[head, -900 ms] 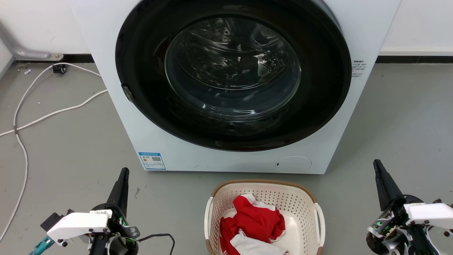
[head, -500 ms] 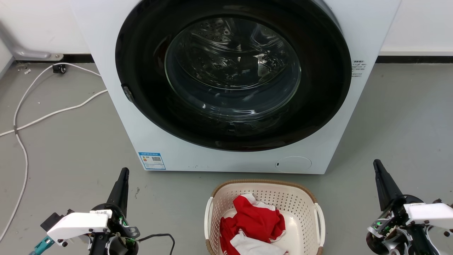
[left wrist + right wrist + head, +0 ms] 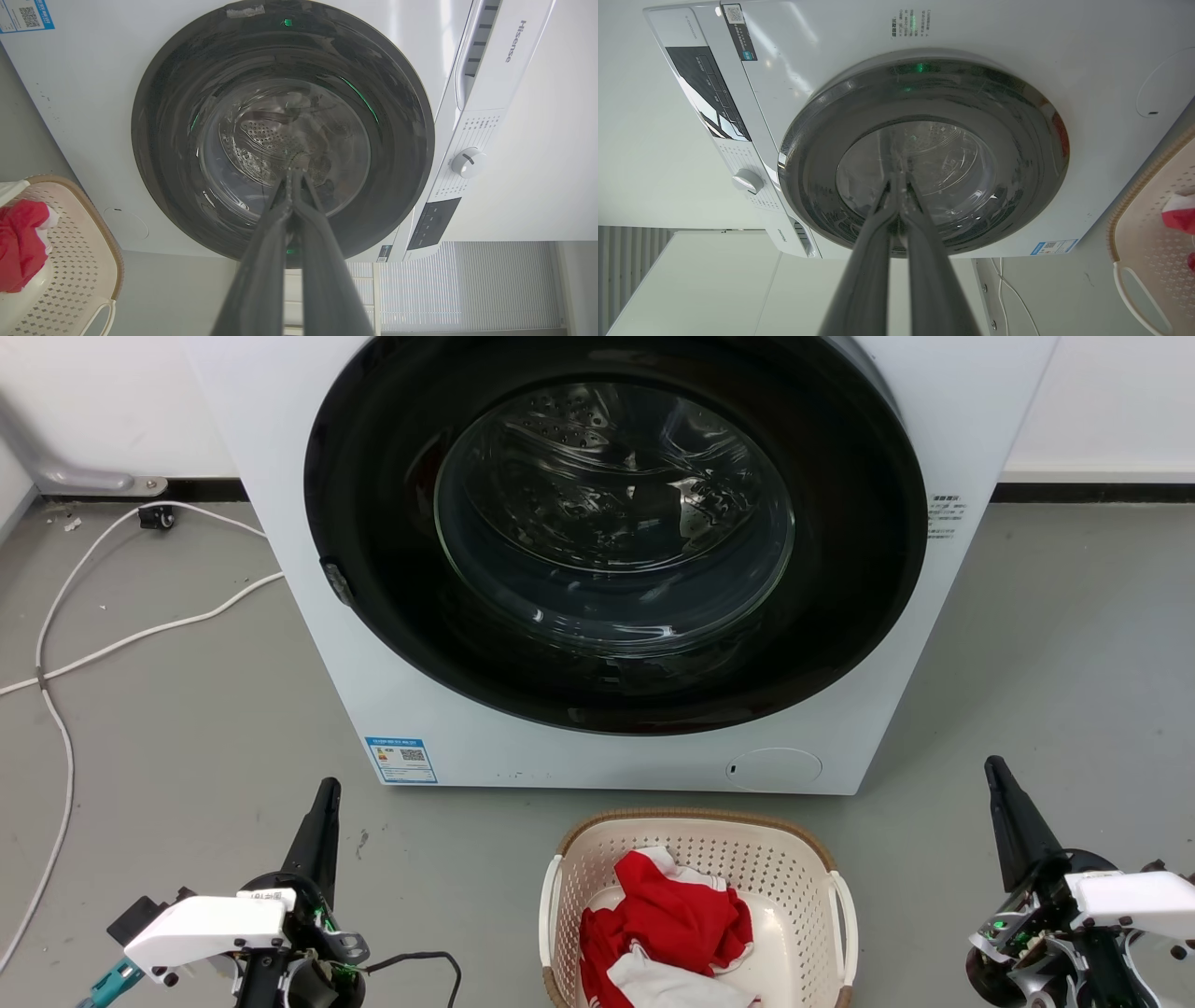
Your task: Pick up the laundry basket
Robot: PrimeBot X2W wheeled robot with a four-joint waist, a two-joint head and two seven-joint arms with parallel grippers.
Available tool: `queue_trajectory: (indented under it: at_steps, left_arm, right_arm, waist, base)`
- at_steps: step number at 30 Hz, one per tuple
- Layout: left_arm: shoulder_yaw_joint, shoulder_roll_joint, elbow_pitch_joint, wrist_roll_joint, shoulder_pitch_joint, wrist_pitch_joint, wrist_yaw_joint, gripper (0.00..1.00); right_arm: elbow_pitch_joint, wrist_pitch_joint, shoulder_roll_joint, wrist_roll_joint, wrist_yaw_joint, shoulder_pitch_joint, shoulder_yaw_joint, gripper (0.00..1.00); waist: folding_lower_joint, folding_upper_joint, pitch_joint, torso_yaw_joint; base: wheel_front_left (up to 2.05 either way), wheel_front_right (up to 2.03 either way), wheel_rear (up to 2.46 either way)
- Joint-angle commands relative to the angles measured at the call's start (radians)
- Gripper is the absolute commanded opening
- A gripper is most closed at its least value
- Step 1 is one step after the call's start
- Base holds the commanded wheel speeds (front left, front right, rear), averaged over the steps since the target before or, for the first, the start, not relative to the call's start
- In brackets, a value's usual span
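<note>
The laundry basket [image 3: 803,905], cream with perforated walls, a brown rim and white side handles, stands on the floor at the bottom centre of the head view, holding red and white clothes [image 3: 667,919]. My left gripper [image 3: 327,791] sits at the lower left, well left of the basket, fingers shut and empty. At the lower right, my right gripper [image 3: 992,767] is shut and empty, well right of the basket. The basket [image 3: 84,261] shows at the left edge of the left wrist view, where the left gripper [image 3: 293,175] points at the washer. The basket [image 3: 1148,242] shows at the right edge of the right wrist view behind the right gripper [image 3: 899,177].
A white front-loading washer [image 3: 429,728] with a round dark door [image 3: 616,532] stands just behind the basket, door closed. White cables [image 3: 65,644] trail over the grey floor at the left. Bare floor lies on both sides of the basket.
</note>
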Motion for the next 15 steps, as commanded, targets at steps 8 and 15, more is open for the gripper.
queue_trajectory:
  at_steps: [8,15]
  left_arm:
    - [-0.008,-0.002,0.017,0.002,0.017,-0.007,0.000,1.00]
    - [-0.019,-0.002,-0.009,0.090,0.024,-0.043,0.002,1.00]
  right_arm:
    - [0.020,-0.007,0.001,-0.004,0.000,0.019,0.004,1.00]
    - [0.001,-0.043,0.001,-0.087,0.000,0.033,0.004,1.00]
  waist:
    - [0.0000,0.0000,0.000,0.000]
    - [0.0000,0.0000,0.001,0.000]
  base:
    - [0.00,0.00,0.00]
    - [0.00,0.00,0.00]
